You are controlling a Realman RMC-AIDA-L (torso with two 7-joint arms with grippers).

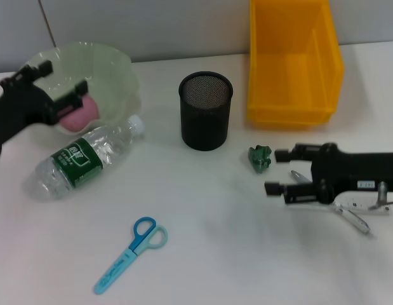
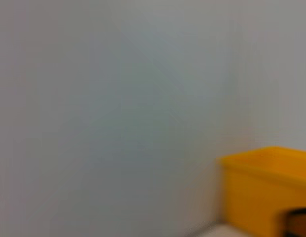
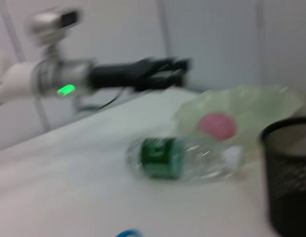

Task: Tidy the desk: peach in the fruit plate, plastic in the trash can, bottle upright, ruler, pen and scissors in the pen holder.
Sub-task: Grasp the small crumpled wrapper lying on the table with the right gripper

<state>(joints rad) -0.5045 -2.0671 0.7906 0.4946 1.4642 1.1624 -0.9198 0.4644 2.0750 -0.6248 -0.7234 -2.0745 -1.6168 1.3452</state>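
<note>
At lower right our right gripper (image 1: 280, 171), fingers spread and empty, faces left toward the crumpled green plastic (image 1: 260, 159) just beside its fingertips.

Place: a robot test room or lab, dressed up as an office desk.
Table (image 1: 247, 267): plain white top, bare of paperwork, with only a few staged items.
Walls: blank pale grey panels with thin seams at the far side.
Office cues: black mesh pen holder (image 1: 206, 110) in the middle; blue scissors (image 1: 131, 254) near the front.
Lab cues: yellow plastic storage bin (image 1: 293, 60) at far right; a white-and-black robot arm (image 3: 59, 76) with a glowing green status light.
</note>
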